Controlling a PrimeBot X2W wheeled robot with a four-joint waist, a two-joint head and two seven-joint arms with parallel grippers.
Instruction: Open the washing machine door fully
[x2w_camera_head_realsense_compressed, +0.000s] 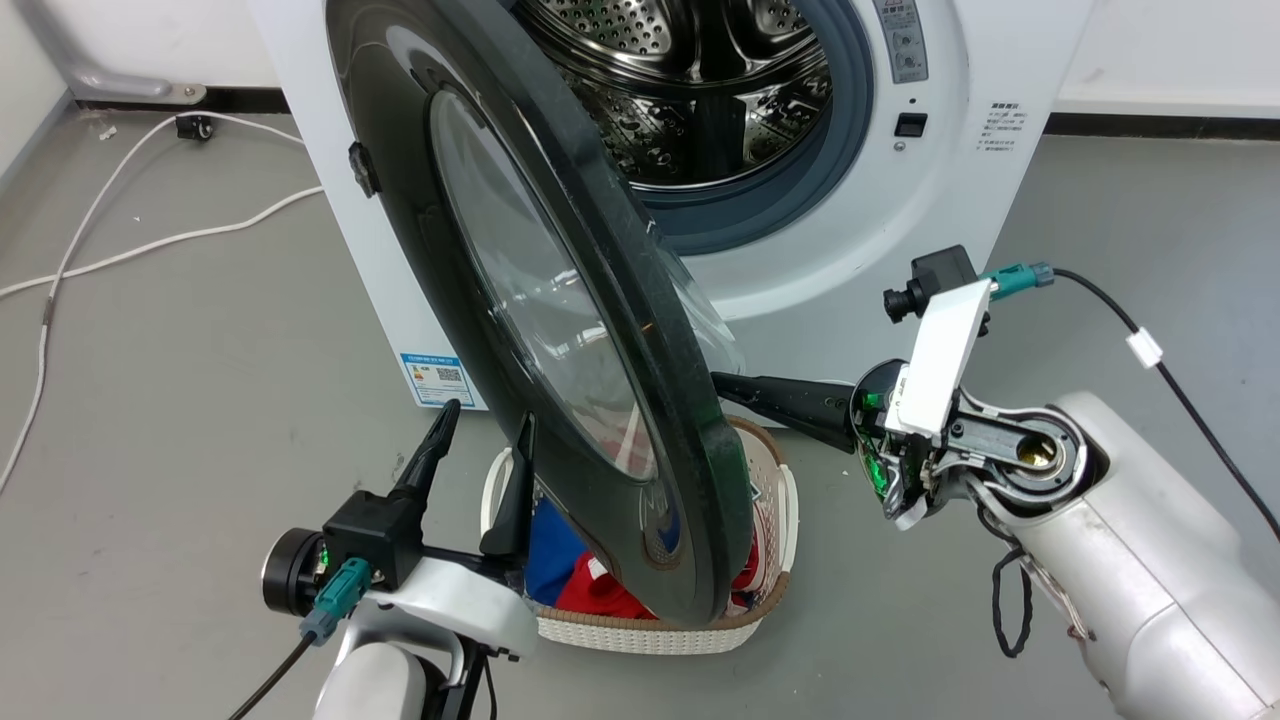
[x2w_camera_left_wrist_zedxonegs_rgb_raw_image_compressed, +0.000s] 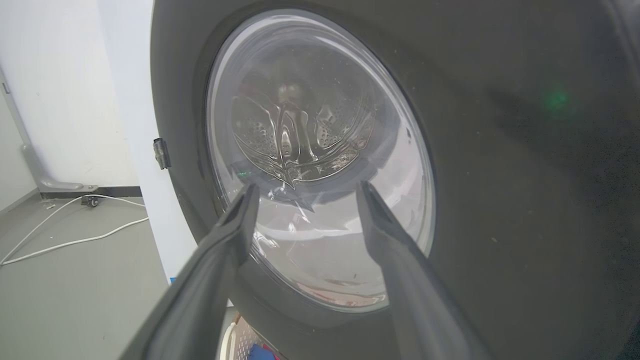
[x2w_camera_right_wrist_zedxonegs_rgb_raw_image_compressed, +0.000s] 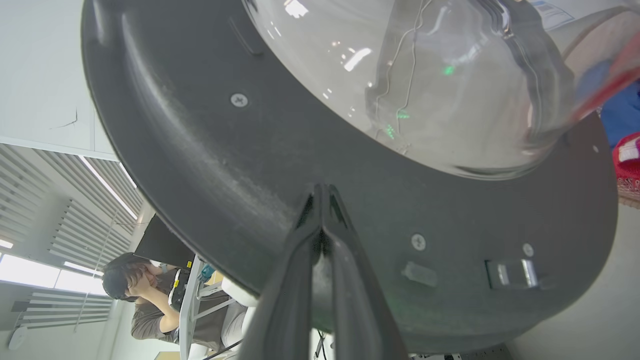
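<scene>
Left gripper (x2w_camera_left_wrist_zedxonegs_rgb_raw_image_compressed: 306, 186) spread, right gripper (x2w_camera_right_wrist_zedxonegs_rgb_raw_image_compressed: 320, 192) pinched together at washing machine door (x2w_camera_head_realsense_compressed: 650, 330), red-blue clothes (x2w_camera_head_realsense_compressed: 585, 592) in basket (x2w_camera_head_realsense_compressed: 650, 636)

Looks like a robotics lab: bare grey floor (x2w_camera_head_realsense_compressed: 150, 400), loose white cables (x2w_camera_head_realsense_compressed: 170, 240), slatted blinds (x2w_camera_right_wrist_zedxonegs_rgb_raw_image_compressed: 45, 200), a person (x2w_camera_right_wrist_zedxonegs_rgb_raw_image_compressed: 145, 310) seated beyond the right gripper (x2w_camera_right_wrist_zedxonegs_rgb_raw_image_compressed: 322, 187).

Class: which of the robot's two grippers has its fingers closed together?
The right gripper, tips shut at the door's matte inner face. The left gripper stands open at its outer side.
</scene>
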